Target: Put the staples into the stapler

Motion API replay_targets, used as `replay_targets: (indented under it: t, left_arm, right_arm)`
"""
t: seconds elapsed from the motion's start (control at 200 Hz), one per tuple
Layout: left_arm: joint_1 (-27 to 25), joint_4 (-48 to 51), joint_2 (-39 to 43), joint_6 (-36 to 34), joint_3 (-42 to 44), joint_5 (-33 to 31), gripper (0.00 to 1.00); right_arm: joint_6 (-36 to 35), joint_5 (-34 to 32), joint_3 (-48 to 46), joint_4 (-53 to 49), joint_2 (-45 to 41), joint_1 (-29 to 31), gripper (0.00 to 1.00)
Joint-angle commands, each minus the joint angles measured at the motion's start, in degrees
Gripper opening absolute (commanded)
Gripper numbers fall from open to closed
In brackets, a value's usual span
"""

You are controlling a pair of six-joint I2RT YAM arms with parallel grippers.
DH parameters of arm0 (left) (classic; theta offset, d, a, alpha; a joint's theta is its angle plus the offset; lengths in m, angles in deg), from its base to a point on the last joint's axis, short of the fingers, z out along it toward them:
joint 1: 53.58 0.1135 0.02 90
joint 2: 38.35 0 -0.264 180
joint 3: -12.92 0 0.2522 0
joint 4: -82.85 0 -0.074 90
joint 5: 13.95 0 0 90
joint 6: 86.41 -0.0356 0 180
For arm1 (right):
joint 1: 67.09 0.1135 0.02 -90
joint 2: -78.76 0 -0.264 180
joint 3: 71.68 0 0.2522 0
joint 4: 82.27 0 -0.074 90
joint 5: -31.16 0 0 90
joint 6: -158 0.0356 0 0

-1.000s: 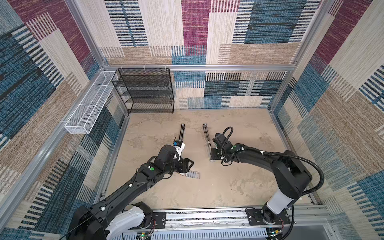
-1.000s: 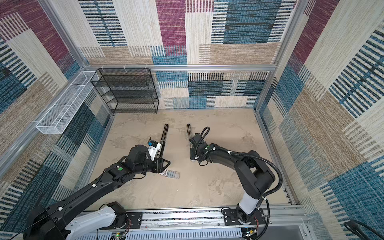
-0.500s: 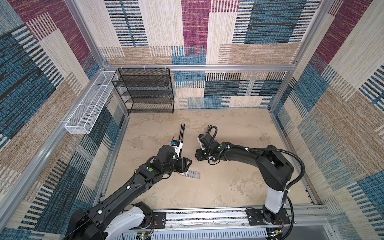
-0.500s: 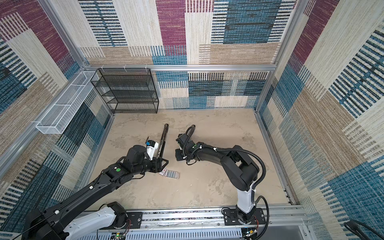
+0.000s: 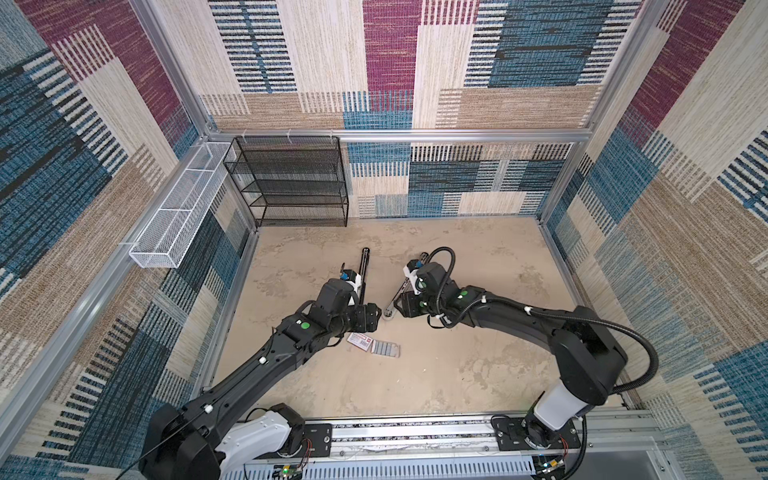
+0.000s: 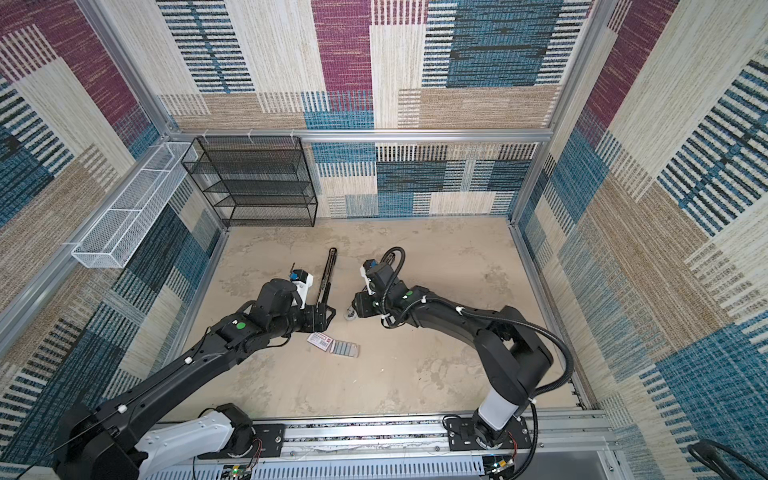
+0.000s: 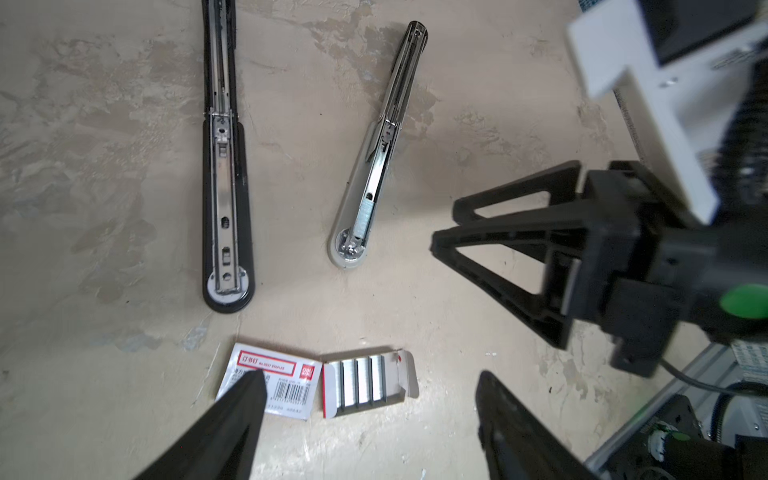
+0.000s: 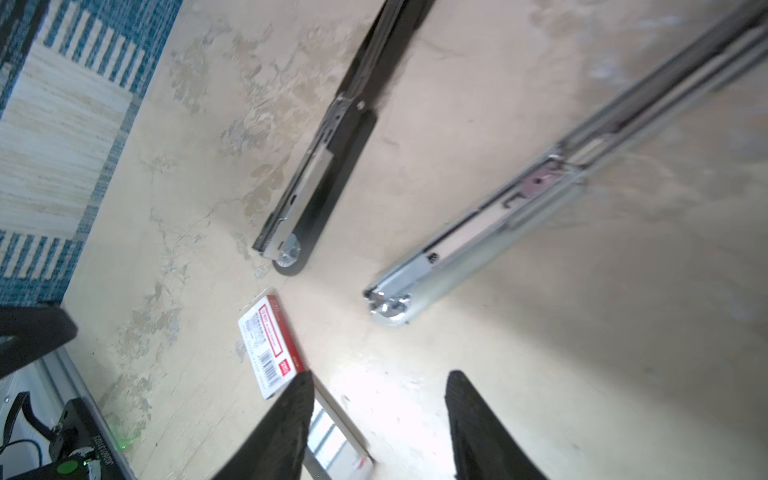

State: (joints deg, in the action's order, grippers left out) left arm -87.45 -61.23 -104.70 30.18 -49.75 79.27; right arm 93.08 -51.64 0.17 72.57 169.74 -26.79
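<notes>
Two staplers lie opened flat on the table: a black stapler and a grey stapler tilted beside it. The grey one's channel shows a short strip of staples. In front of them lie the white box with red label and the tray of staples. My left gripper hangs open above box and tray. My right gripper hangs open by the grey stapler's near end, holding nothing.
A black mesh shelf rack stands at the back left, and a white wire basket hangs on the left wall. The arm bases sit on the rail along the front edge. Bare table lies to the right and front.
The grey stapler's near end has swung left toward the black one. My right gripper moved left with it, and both grippers' jaws have opened wider.
</notes>
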Motion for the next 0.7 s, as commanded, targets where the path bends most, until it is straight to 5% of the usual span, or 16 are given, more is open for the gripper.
replay_targets:
  t: [0.0,0.255,0.696]
  left_arm:
    - [0.0,-0.5,-6.7,-5.2,-5.3,1.3,0.82]
    - [0.0,3.0,-29.3,-11.8,-25.1,3.9,0.81]
    - [-0.1,17.4,-63.4,-19.9,-62.8,-1.4,0.76]
  right_arm:
    - [2.1,0.9,-5.7,3.9,-6.6,-3.9,0.61]
    - [3.4,3.7,-17.4,5.0,-19.2,-13.2,0.69]
    - [4.1,3.3,-25.7,5.3,-26.5,-17.7,0.73]
